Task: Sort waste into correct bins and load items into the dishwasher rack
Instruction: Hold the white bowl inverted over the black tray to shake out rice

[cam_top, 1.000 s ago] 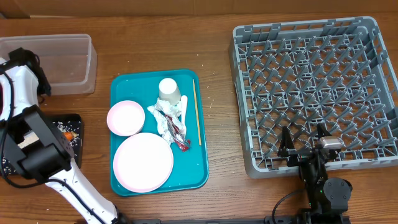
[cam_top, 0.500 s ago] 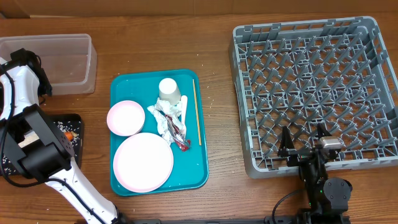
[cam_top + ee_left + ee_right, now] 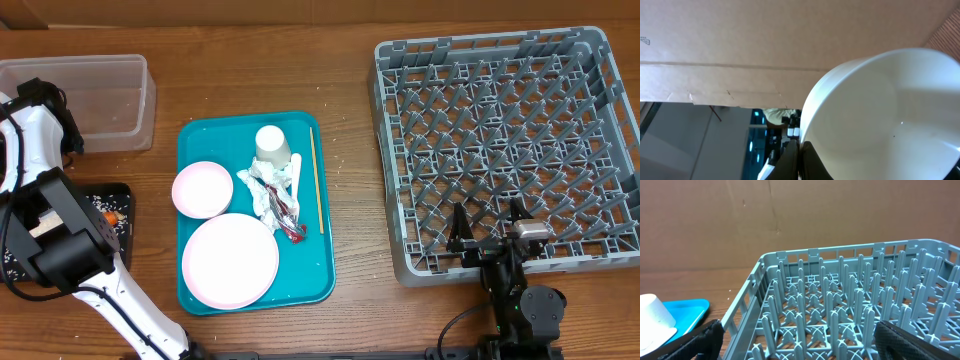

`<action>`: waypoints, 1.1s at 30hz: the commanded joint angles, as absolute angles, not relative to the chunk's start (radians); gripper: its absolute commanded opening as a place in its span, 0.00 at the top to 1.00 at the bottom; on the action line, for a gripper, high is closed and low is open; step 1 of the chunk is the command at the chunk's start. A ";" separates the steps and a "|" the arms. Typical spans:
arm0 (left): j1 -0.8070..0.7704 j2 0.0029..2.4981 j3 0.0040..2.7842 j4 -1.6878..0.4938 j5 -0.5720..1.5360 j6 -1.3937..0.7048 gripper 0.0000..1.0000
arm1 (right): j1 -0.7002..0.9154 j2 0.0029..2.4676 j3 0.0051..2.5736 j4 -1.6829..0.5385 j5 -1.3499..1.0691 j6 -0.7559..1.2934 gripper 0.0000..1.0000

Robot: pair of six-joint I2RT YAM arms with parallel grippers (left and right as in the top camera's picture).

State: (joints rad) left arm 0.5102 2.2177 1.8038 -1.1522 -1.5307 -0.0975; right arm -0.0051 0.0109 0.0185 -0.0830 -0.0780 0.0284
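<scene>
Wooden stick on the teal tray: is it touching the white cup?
Apart. The overhead view shows a strip of bare teal tray between the wooden stick and the white cup.

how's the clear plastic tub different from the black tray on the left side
The clear rectangular plastic tub is see-through with tall walls; the shallow black rectangular tray is opaque and low. The tub sits further back on the table, the tray nearer, largely hidden by the left arm. The tray holds white rice grains and an orange scrap; the tub shows nothing large inside. Both are rectangular and lie left of the teal serving tray.
</scene>
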 commanded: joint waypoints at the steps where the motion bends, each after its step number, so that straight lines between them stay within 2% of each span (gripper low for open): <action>1: 0.504 2.199 1.802 -1.154 -1.555 -0.118 0.96 | -0.006 0.003 0.009 -0.080 -0.072 0.026 0.00; 5: 0.504 2.199 1.802 -1.149 -1.315 -0.032 0.96 | -0.006 0.003 0.009 -0.080 -0.072 0.026 0.00; 8: 0.502 2.183 1.802 -1.211 -1.425 -0.173 0.96 | -0.006 0.003 0.009 -0.080 -0.072 0.026 0.00; 12: 0.505 2.162 1.802 -1.208 -1.464 -0.150 0.96 | -0.006 0.003 0.008 -0.080 -0.072 0.026 0.00; 15: 0.503 2.120 1.802 -1.207 -1.337 -0.143 0.96 | -0.006 0.003 0.008 -0.080 -0.072 0.026 0.00; 18: 0.503 2.084 1.802 -1.242 -1.362 -0.179 0.96 | -0.006 0.003 0.009 -0.080 -0.072 0.026 0.00; 20: 0.503 2.067 1.802 -1.230 -1.370 -0.102 0.96 | -0.006 0.003 0.009 -0.080 -0.072 0.026 0.00; 22: 0.503 2.043 1.802 -1.239 -1.418 -0.146 0.96 | -0.006 0.003 0.008 -0.080 -0.072 0.026 0.00; 25: 0.503 2.012 1.802 -1.242 -1.248 -0.105 0.96 | -0.006 0.003 0.008 -0.080 -0.072 0.026 0.00; 29: 0.502 2.000 1.802 -1.261 -1.234 -0.191 0.96 | -0.006 0.003 0.008 -0.080 -0.072 0.026 0.00; 31: 0.505 2.001 1.802 -1.258 -1.052 -0.100 0.96 | -0.006 0.003 0.009 -0.080 -0.072 0.026 0.00; 33: 0.505 2.004 1.802 -1.267 -1.039 -0.078 0.96 | -0.006 0.003 0.008 -0.080 -0.072 0.026 0.00</action>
